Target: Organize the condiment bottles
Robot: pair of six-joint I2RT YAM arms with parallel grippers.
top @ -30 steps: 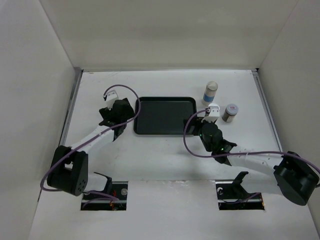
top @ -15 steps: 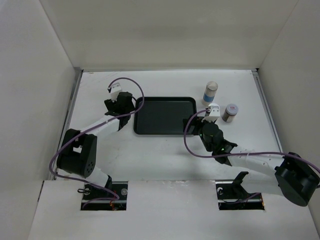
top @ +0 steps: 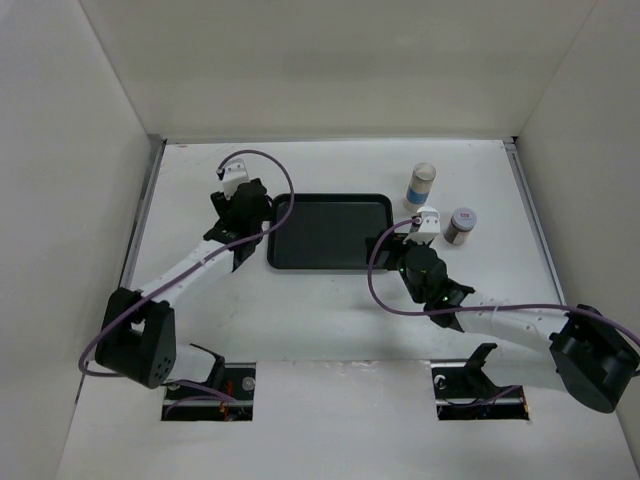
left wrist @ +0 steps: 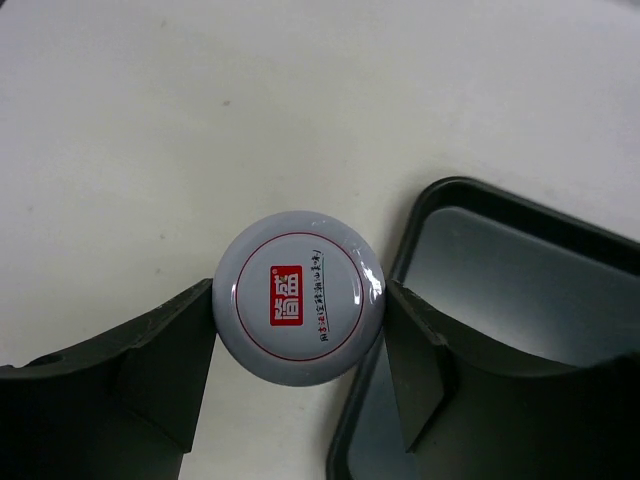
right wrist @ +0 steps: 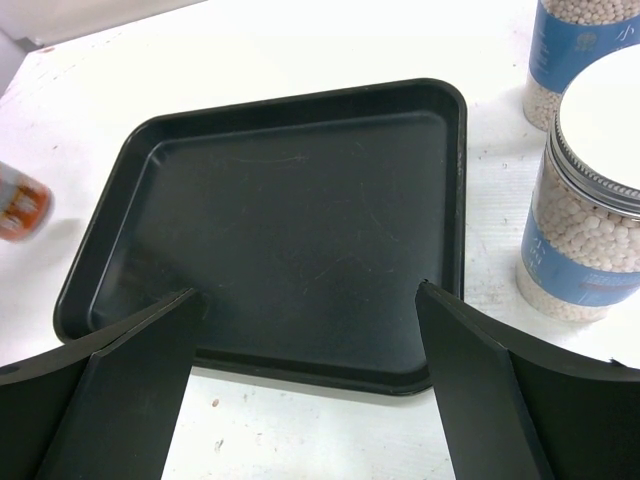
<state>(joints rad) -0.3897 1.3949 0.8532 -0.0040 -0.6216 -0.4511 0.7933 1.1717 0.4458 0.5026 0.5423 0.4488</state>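
Note:
My left gripper (left wrist: 298,318) is shut on a condiment bottle with a pale lid (left wrist: 298,296) bearing a red mark, both fingers pressed on its sides. It is held up off the table, just left of the black tray (left wrist: 425,205), near a corner. From above, the left gripper (top: 247,212) hides this bottle. My right gripper (right wrist: 310,300) is open with nothing between its fingers, over the tray's near rim (right wrist: 300,365). A blue-banded bottle (right wrist: 585,200) stands right of the tray, and another (right wrist: 580,50) behind it. A short bottle with a red-marked lid (top: 462,224) stands further right.
The tall blue-banded bottle (top: 422,184) is behind my right gripper (top: 398,243). The tray (top: 330,264) holds nothing. A blurred orange-labelled object (right wrist: 20,200) shows left of the tray. White walls enclose the table on three sides.
My left gripper has moved a little toward the back beside the tray's left edge. The right arm has stayed where it was.

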